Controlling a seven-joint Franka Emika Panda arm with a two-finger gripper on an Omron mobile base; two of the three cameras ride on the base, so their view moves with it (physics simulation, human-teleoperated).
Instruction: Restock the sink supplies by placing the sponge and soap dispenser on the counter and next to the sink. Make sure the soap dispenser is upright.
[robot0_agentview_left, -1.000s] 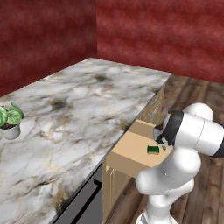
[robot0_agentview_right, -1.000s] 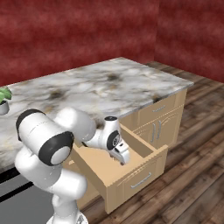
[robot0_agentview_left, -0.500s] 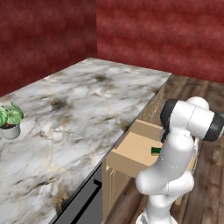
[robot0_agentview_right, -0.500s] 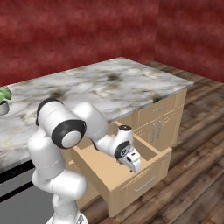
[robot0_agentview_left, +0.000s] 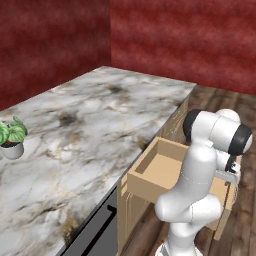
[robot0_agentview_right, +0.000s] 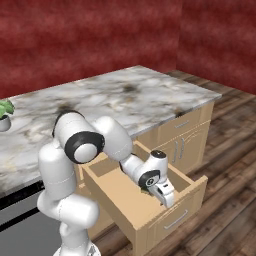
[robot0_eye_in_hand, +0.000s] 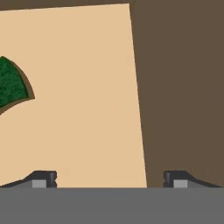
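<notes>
Inside the open drawer (robot0_agentview_right: 150, 210) lies the sponge (robot0_eye_in_hand: 12, 84), dark green, speckled; claw (robot0_eye_in_hand: 109, 179) spread apart, empty.

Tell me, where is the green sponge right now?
The sponge lies on the floor of the open wooden drawer, at the left edge of the hand view. The open gripper hangs above the drawer floor, apart from it.
</notes>
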